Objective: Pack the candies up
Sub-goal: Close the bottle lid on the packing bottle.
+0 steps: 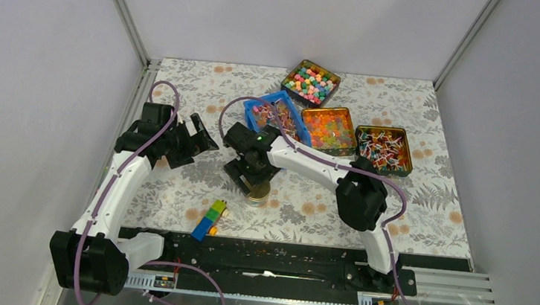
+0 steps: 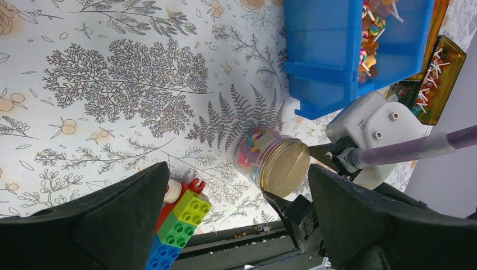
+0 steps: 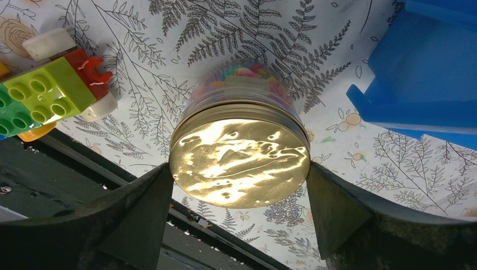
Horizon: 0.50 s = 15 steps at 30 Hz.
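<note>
Many candies (image 3: 242, 72) fill the small clear jar (image 3: 197, 93) standing on the table between the arms, with more in the blue bin (image 2: 320, 56) beyond. The right gripper (image 3: 239, 180) pinches the jar's gold lid (image 3: 239, 146) at its rim, and the left gripper (image 2: 237, 171) hangs spread wide nearby. The jar is probably light and rigid and its smooth lid looks slippery, so a square hold across the widest span seems safest.

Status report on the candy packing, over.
Left gripper open, holding nothing. Right gripper clamped on gold-lidded clear jar, candies inside. Stack of coloured toy bricks beside jar, not touching.
</note>
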Motion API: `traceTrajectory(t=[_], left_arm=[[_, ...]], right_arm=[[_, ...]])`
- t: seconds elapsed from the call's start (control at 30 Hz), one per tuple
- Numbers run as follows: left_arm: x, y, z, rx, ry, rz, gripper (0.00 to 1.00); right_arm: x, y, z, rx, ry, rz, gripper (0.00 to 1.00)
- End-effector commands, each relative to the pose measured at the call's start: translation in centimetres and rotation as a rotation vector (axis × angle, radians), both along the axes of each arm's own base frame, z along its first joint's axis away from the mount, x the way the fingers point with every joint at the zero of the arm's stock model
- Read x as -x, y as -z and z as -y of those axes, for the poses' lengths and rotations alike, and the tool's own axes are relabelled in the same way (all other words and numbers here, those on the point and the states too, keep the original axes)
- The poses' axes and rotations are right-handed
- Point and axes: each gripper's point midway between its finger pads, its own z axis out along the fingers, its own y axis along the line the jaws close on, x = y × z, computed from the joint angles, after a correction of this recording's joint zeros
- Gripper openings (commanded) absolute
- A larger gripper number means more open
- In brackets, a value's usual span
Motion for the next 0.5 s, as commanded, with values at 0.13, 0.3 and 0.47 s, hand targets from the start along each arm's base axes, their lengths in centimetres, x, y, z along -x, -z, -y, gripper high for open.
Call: traceTrajectory(t=[0.13,0.3,0.47], left_arm=[[-0.2,-0.4,0.2,0.022,0.006,0.032,0.98],[-0.1,-0.1,0.2,0.021,0.006,0.022,0.98],[-0.2,-0.1,0.2,0.018,0.006,0.023,0.98]], right_arm=[[-0.1,1.1,0.0,0.084,0.018,0.018,0.75],[0.3,2.6,0.6,0.133,0.026,-0.01,0.76],[0.8,3.9,1.5,0.171,0.027,-0.034,0.76]])
